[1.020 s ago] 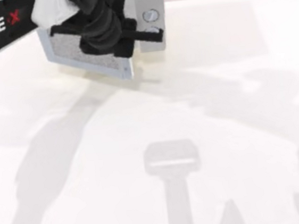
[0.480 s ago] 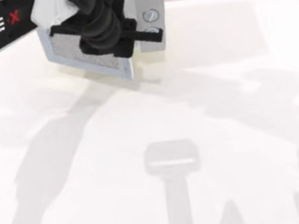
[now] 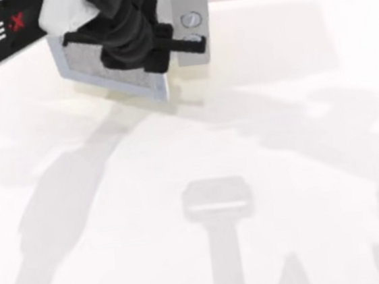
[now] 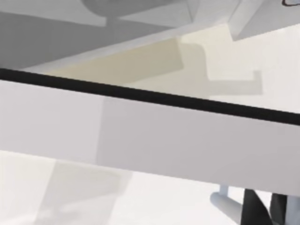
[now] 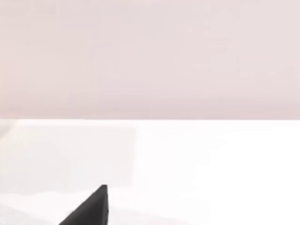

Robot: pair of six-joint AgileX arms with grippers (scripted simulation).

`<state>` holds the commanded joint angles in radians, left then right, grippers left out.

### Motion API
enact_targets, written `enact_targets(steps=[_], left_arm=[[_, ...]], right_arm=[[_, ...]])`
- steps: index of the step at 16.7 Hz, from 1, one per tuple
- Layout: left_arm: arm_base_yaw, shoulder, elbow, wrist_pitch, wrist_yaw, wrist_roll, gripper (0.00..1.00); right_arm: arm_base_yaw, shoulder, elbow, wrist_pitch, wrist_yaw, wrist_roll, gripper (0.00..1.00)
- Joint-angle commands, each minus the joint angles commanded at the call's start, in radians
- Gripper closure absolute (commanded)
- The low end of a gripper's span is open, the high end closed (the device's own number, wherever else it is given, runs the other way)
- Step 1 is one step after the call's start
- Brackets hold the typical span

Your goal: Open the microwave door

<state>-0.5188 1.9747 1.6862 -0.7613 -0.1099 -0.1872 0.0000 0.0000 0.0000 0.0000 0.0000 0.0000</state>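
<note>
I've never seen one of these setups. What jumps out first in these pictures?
At the top left of the table, a black left pincer presses against the microwave door, which hangs swung partly out from the microwave. Two round knobs sit beside it on a narrow strip. The rest of the pale table shows only long shadows of the arms.

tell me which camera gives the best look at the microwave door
The top view: the microwave door shows its mesh window and angled free edge, swung partly out from the microwave, with the left gripper over it. The left wrist view shows only a pale panel close up, likely the door. The right wrist view shows none of it.
</note>
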Motion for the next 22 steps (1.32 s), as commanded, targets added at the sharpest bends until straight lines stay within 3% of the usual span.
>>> enact_targets(steps=[7, 14, 22], left_arm=[[-0.006, 0.001, -0.006, 0.001, 0.007, 0.0, 1.0], [0.031, -0.082, -0.114, 0.04, 0.071, 0.123, 1.0], [0.032, -0.085, -0.118, 0.042, 0.073, 0.128, 1.0]], right_arm=[[0.0, 0.0, 0.0, 0.0, 0.0, 0.0, 0.0], [0.0, 0.0, 0.0, 0.0, 0.0, 0.0, 0.0], [0.0, 0.0, 0.0, 0.0, 0.0, 0.0, 0.0]])
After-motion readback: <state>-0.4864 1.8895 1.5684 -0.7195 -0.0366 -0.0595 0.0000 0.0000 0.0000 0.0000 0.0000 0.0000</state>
